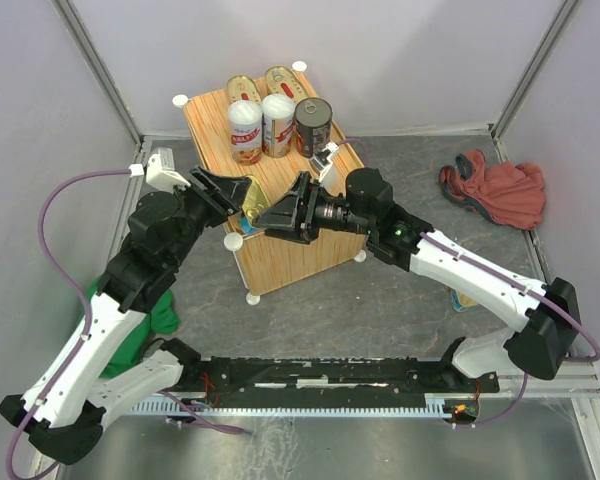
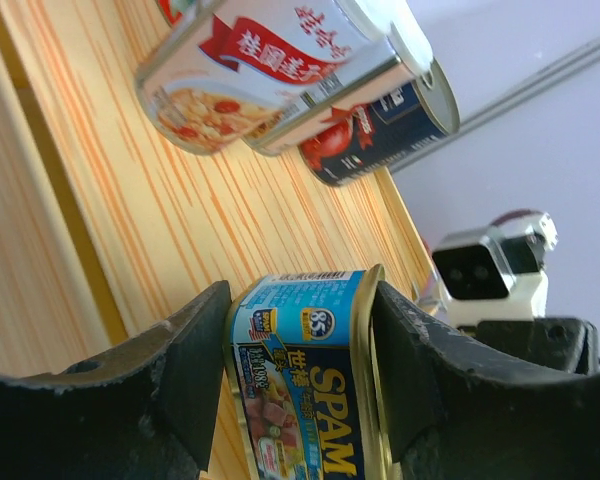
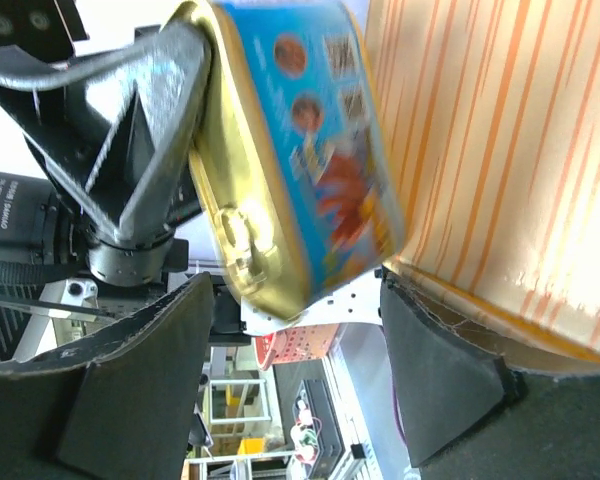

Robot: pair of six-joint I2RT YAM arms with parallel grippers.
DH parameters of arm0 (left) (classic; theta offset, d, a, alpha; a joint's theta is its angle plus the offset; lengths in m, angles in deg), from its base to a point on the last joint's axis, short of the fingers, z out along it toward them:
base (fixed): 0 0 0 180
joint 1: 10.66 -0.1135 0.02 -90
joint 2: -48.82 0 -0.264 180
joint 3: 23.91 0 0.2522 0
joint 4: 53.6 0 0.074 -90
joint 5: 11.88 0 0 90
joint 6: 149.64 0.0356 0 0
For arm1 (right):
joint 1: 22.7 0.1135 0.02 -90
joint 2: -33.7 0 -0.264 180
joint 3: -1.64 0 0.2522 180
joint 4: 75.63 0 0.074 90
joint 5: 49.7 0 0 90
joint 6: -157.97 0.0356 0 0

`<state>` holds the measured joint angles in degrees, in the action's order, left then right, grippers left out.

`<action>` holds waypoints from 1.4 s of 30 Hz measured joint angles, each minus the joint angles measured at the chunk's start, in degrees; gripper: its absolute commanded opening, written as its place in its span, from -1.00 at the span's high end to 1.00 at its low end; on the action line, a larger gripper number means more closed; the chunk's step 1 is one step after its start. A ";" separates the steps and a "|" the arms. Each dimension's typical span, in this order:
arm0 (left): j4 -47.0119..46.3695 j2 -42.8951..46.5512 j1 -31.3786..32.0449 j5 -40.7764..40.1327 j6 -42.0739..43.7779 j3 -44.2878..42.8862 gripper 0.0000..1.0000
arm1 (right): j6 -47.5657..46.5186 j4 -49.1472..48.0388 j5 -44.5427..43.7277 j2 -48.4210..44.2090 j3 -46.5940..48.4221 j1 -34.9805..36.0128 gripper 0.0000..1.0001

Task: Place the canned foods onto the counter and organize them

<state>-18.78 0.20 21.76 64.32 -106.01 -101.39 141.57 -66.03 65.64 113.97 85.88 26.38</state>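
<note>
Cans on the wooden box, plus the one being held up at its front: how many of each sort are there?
Oval gold cans: 2
Tall white-lidded cans: 2
Dark round can: 1
Blue rectangular tin: 1
Total: 6

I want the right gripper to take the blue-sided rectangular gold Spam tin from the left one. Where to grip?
Probably the free end of the blue-sided gold Spam tin, across its flat gold lid and the opposite face, coming in opposite the left gripper, whose fingers cover only the far end. The open right gripper straddles that end.
</note>
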 measured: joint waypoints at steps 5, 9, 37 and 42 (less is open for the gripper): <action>-0.17 0.02 -0.85 -1.44 0.17 0.00 0.95 | -3.08 4.59 0.20 -1.51 0.81 0.09 -0.54; -0.20 0.00 -0.96 -1.55 0.17 0.00 0.95 | -7.34 9.97 -0.33 -2.86 3.43 0.26 -0.56; -2.51 -2.58 -5.07 6.93 1.05 -0.07 0.95 | -44.46 46.31 -27.58 4.79 29.73 11.56 -0.64; -2.78 -2.89 -6.82 9.86 1.05 -0.07 0.95 | -45.99 46.82 -29.79 6.40 31.10 11.58 -0.63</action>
<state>-21.55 -2.69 14.94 74.17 -104.96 -101.46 95.58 -19.21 35.85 120.38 116.99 37.96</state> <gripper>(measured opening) 0.604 0.819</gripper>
